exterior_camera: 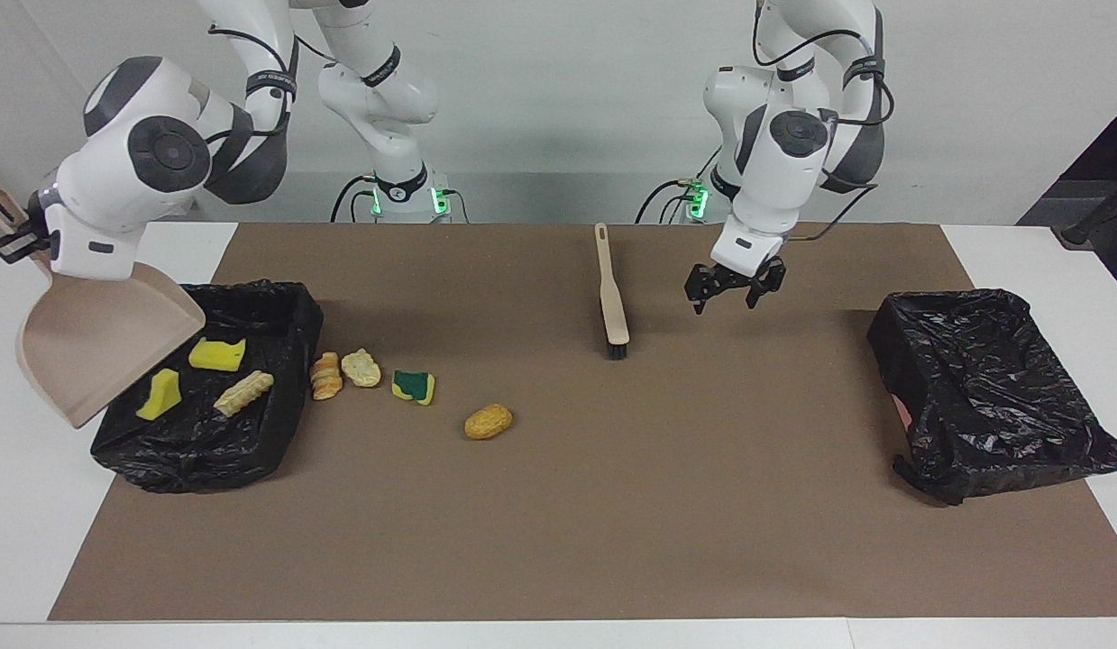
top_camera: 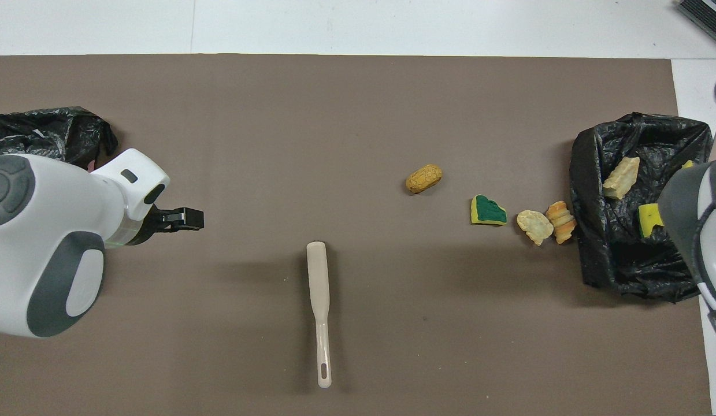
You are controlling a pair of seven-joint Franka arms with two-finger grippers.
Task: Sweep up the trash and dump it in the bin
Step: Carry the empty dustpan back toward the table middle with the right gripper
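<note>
Three scraps lie in the black-lined bin; four lie in a row on the counter at its 3 o'clock. Right gripper, fingers clamped on the dustpan, tilts it mouth-down over the bin. Left gripper hangs spread, empty, beside the brush, whose handle points 12 o'clock in the facing view.

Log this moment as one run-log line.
right gripper: holds tipped dustpan over bin | left gripper: open, over mat | brush: lying free

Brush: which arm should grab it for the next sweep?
Left. The left gripper hangs open and empty over the mat beside the brush. The right gripper is shut on the dustpan handle, tipped over the bin at its end. Four scraps lie beside that bin.
</note>
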